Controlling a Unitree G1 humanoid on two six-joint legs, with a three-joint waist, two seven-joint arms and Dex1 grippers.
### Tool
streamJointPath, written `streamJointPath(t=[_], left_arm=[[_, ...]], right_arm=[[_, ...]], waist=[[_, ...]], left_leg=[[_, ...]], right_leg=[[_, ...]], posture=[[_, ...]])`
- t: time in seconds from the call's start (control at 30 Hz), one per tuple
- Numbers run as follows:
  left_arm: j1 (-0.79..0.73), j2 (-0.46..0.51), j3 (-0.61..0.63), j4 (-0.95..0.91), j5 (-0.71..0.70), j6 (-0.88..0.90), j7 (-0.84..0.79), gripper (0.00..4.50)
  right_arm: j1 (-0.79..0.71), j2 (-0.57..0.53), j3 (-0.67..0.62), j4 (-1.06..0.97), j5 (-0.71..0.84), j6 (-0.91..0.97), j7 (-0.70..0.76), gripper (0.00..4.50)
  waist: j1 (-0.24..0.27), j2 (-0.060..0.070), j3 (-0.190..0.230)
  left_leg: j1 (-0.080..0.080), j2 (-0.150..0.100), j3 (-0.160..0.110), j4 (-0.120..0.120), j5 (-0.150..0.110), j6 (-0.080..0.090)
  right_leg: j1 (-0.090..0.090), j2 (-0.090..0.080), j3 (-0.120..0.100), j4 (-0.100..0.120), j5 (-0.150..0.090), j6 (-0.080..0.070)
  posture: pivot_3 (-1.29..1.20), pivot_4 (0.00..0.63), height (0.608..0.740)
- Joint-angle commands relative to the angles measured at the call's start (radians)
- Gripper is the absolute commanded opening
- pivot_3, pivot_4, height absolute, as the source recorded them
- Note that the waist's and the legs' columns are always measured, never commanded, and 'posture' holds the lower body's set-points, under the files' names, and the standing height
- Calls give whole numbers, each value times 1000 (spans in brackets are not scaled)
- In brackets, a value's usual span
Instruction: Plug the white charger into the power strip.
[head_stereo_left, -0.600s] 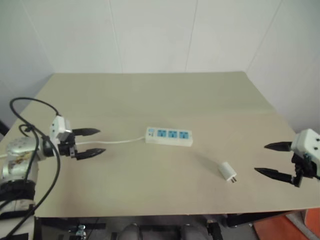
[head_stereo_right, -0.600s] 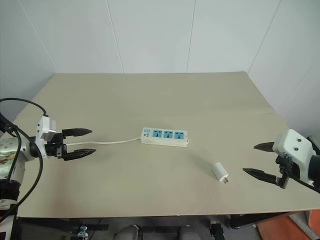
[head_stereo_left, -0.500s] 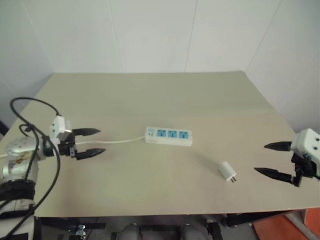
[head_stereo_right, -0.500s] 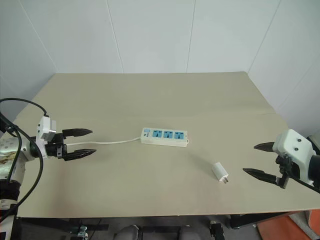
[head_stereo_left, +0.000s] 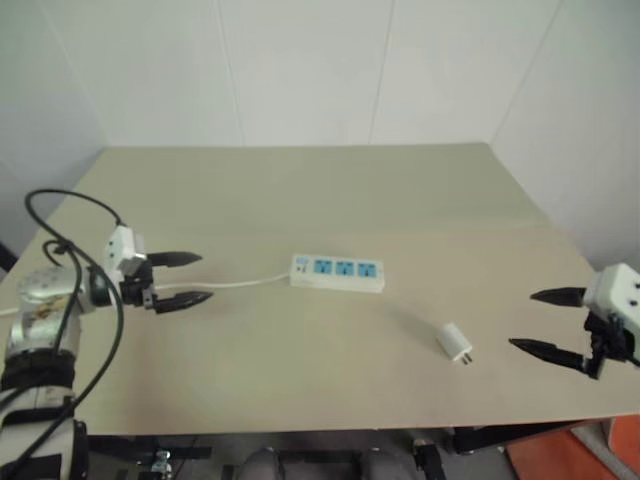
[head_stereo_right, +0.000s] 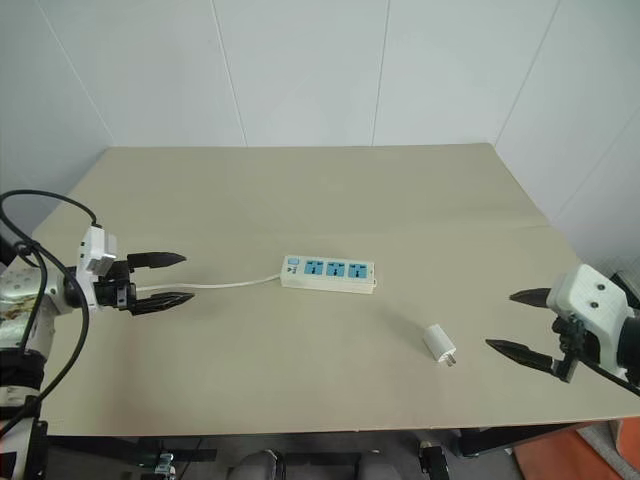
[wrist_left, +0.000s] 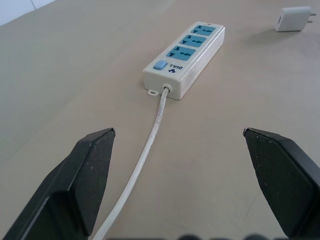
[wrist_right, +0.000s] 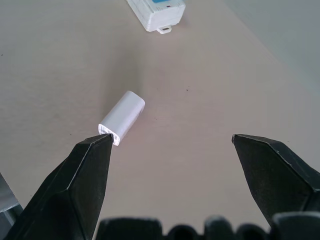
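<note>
The charger (head_stereo_right: 439, 344), a small white rounded block with short prongs, lies flat on the tabletop (head_stereo_right: 300, 200), just left of the right gripper (head_stereo_right: 528, 325), whose jaws gape wide and empty. Farther off, mid-table, the strip (head_stereo_right: 328, 273) shows three blue sockets; its cord (head_stereo_right: 230, 285) runs toward the left gripper (head_stereo_right: 170, 278), jaws likewise wide apart, holding nothing.

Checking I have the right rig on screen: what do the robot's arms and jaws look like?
Each gripper, left gripper and right gripper, has a white boxy housing with two pointed black fingers. The left arm is silver metal, with black cables looping over it.
</note>
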Motion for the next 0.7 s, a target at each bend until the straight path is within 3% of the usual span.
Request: streamJointPath(t=[0.03, 0.37, 0.5, 0.7], left_arm=[[-38, -3, -6, 23, 8, -30, -10, 4484], [-131, -94, -32, 237, 78, -203, 38, 4484], [-223, -161, -59, 407, 130, -289, 49, 4484], [-353, -271, -104, 620, 232, -376, 139, 4484]], right_arm=[[5, 4, -49, -32, 4, 13, -9, 4500], [-28, 21, -22, -100, 26, 42, -63, 4500], [-123, 39, 60, -170, 61, 87, -134, 4500], [-301, 139, 289, -328, 108, 193, -307, 4500]], waist=[[0, 0, 0], [1, 0, 0], [0, 0, 0], [0, -1, 0]], left_leg=[[0, 0, 0, 0, 0, 0], [0, 0, 0, 1, 0, 0], [0, -1, -1, 3, 0, 0], [-3, -1, -2, 3, 0, 0]], right_leg=[[0, 0, 0, 0, 0, 0], [0, 0, 0, 1, 0, 0], [1, 0, 0, 1, 0, 2], [0, 0, 0, 0, 2, 0]], posture=[[0, 150, 740], [0, 150, 740], [0, 150, 740], [0, 150, 740]])
